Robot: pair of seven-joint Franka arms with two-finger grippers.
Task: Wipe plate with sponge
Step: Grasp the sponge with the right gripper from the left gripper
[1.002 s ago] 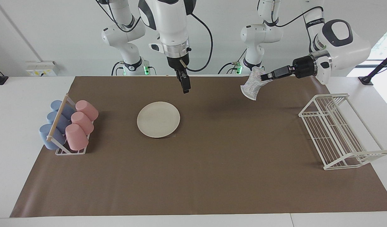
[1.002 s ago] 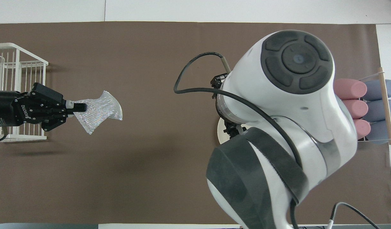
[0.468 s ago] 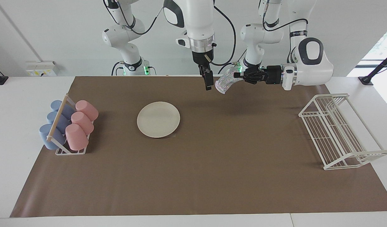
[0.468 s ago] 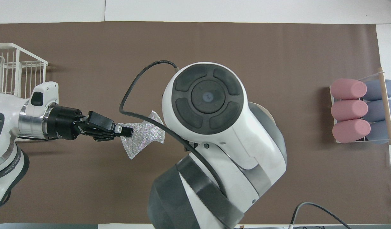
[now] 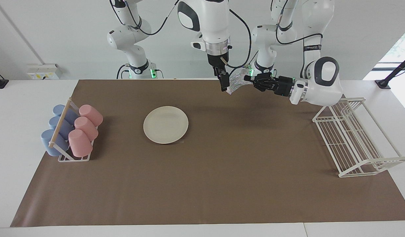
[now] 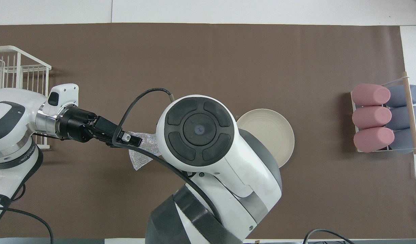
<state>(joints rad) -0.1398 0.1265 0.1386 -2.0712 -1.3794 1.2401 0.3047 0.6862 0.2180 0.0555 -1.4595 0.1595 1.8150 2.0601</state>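
Wiping hasn't begun: your left gripper (image 5: 246, 78) pinches the sponge (image 5: 235, 83) in the air beside the right gripper (image 5: 224, 85), whose fingers I can't read; the plate (image 5: 165, 124) lies untouched nearer the cups (image 5: 85, 130).

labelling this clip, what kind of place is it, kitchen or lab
Most likely a robot lab staged as a dishwashing bench: two arms mounted at a white table under a brown mat, with a plate, a holder of pink and blue cups, a white wire rack, and plain walls.
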